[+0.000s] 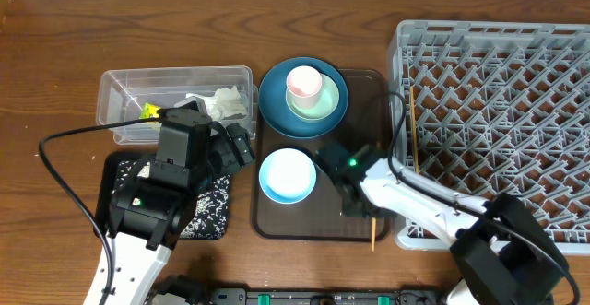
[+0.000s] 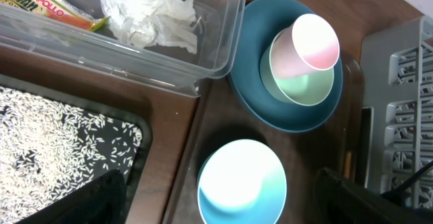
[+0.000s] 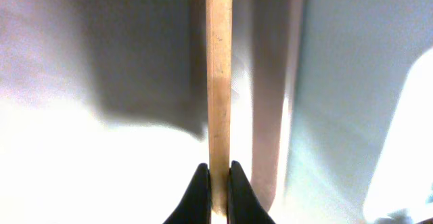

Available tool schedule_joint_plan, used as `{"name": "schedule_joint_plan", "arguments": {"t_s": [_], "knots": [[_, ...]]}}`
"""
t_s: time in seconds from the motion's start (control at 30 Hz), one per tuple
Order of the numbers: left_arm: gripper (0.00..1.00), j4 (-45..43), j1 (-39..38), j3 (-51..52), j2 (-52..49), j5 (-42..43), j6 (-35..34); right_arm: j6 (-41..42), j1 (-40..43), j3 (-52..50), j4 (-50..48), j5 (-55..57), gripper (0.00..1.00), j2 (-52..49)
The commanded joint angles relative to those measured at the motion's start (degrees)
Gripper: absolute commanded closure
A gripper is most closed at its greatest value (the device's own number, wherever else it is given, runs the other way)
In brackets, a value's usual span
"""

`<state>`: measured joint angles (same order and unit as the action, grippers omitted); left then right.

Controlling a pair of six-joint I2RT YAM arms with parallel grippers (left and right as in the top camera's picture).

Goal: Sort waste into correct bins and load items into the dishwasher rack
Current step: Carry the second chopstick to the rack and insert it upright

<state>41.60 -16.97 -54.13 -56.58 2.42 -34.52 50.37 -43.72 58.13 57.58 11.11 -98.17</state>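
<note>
- Waste looking sorted: crumpled white tissue [image 1: 226,102] and small yellow-green snack wrapper [image 1: 147,111] are lying inside the clear rectangular plastic tub [image 1: 120,88].
- Loose white rice-like grains [image 2: 47,126] are sitting in the shallow black rectangular tray [image 1: 218,215], just in front of the tub.
- Rack loading is started: the large square grey plastic dishwasher rack [image 1: 498,111] is showing one chopstick among its pegs.
- Large dark blue plate [image 1: 270,110] is sitting at the back of the flat brown serving tray [image 1: 369,93], carrying the pale green bowl [image 1: 318,110] with the pink cup [image 1: 303,84] tipped inside it.
- Pale blue-white bowl [image 1: 288,176] is sitting alone on the serving tray, nearer the front.
- Right pincer [image 3: 218,180] is closing tight on one thin wooden chopstick [image 3: 218,82] low over the tray's front right part; whether it is lifting clear, cannot tell.
- Second thin wooden chopstick [image 1: 414,134] is lying just inside the rack's left edge; what it is resting on, cannot tell.
- Left pincer [image 1: 235,146] is hanging wide open, gripping nothing, over the tabletop between the black tray and the blue-white bowl.
- Left to do, judging from this: the held chopstick, plate, two bowls and cup all need going into the rack.
</note>
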Motion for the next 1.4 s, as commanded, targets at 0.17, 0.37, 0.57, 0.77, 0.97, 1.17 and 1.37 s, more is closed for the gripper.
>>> {"name": "schedule_joint_plan", "arguments": {"t_s": [0.17, 0.37, 0.57, 0.77, 0.97, 1.17, 1.37], "knots": [[0.09, 0.0, 0.2, -0.9, 0.0, -0.5, 0.2, -11.5, 4.5, 13.6, 5.3, 5.9, 0.99, 3.3], [0.09, 0.0, 0.2, -0.9, 0.0, -0.5, 0.2, -15.8, 11.0, 17.3, 7.5, 7.1, 0.99, 3.4], [0.09, 0.0, 0.2, -0.9, 0.0, -0.5, 0.2, -20.8, 19.3, 17.4, 7.0, 5.6, 0.99, 3.4], [0.09, 0.0, 0.2, -0.9, 0.0, -0.5, 0.2, -27.8, 26.1, 17.4, 6.6, 0.6, 0.99, 3.4], [0.09, 0.0, 0.2, -0.9, 0.0, -0.5, 0.2, -29.4, 28.2, 17.4, 5.7, 0.6, 0.99, 3.4], [0.09, 0.0, 0.2, -0.9, 0.0, -0.5, 0.2, -31.8, 28.4, 17.3, 5.2, 0.6, 0.99, 3.4], [0.09, 0.0, 0.2, -0.9, 0.0, -0.5, 0.2, -31.8, 28.4, 17.3, 4.5, 0.6, 0.89, 3.4]]}}
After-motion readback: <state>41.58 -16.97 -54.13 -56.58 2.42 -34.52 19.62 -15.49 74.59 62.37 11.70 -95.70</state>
